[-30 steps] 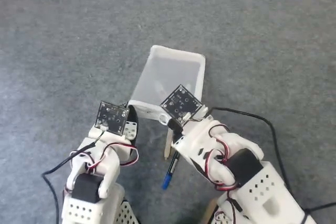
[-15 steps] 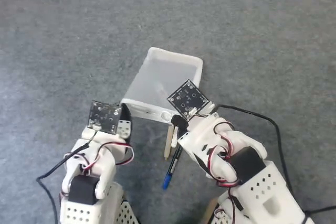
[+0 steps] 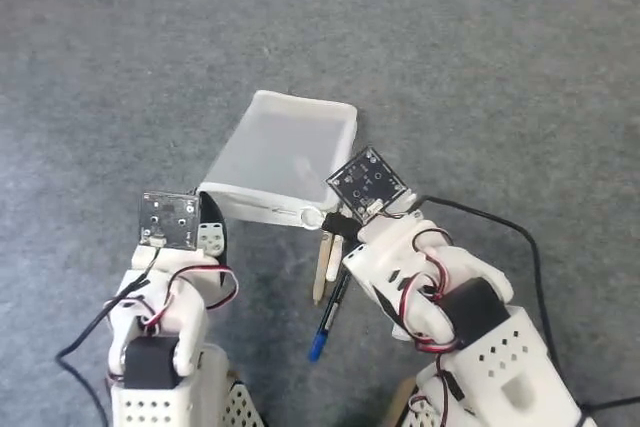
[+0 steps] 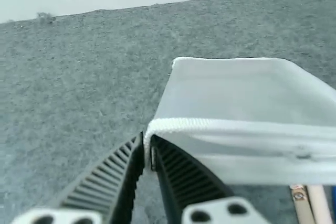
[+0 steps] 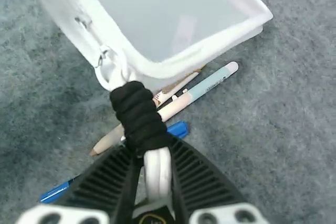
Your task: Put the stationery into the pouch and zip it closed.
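While the left pincer is closed tight on one corner of the white pouch, the right pincer is closed on a white pull loop, wrapped in black at its end, that hangs from the zip. The pouch is held up over the grey worktop in front of both arms. A pencil, a pale pen and a blue pen lie outside it, right at its zip edge.

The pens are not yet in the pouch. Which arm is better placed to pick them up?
Right, probably. The right fingers, shut on the black-wrapped zip pull, are just over the pens and pencil on the grey carpet. The left fingers clamp the translucent white pouch at its opposite corner.
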### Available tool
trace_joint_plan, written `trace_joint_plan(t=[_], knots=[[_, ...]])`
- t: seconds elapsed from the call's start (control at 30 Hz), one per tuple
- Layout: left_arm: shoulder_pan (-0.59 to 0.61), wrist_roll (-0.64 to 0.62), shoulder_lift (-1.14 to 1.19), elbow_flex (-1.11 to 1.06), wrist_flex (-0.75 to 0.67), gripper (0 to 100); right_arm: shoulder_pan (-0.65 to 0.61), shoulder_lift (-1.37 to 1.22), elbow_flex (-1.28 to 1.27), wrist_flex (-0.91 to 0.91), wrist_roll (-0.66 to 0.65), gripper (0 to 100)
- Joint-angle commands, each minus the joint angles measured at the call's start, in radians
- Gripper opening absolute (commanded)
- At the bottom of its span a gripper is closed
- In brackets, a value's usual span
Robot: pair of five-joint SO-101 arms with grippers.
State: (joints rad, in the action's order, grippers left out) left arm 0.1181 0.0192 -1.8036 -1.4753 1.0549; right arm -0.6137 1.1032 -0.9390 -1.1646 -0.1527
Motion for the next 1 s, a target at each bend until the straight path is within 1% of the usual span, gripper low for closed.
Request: trace_joint_plan(t=[0.0,0.37,0.77,0.9,0.97], knots=[[0.037,-0.017,-0.018,0.082,0.003,1,0.048,0.048,0.026,0.028,0.003,0.6],[0.091,-0.018,-0.02,0.084,-0.002,1,0.091,0.047,0.026,0.044,0.011,0.6],[0.092,-0.018,-0.02,0.084,-0.002,1,0.091,0.041,0.026,0.044,0.021,0.6],[0.127,-0.041,-0.02,0.084,-0.003,1,0.091,0.045,0.026,0.044,0.028,0.6],[0.126,-0.048,-0.02,0.084,-0.003,1,0.091,0.048,0.026,0.044,0.029,0.6]])
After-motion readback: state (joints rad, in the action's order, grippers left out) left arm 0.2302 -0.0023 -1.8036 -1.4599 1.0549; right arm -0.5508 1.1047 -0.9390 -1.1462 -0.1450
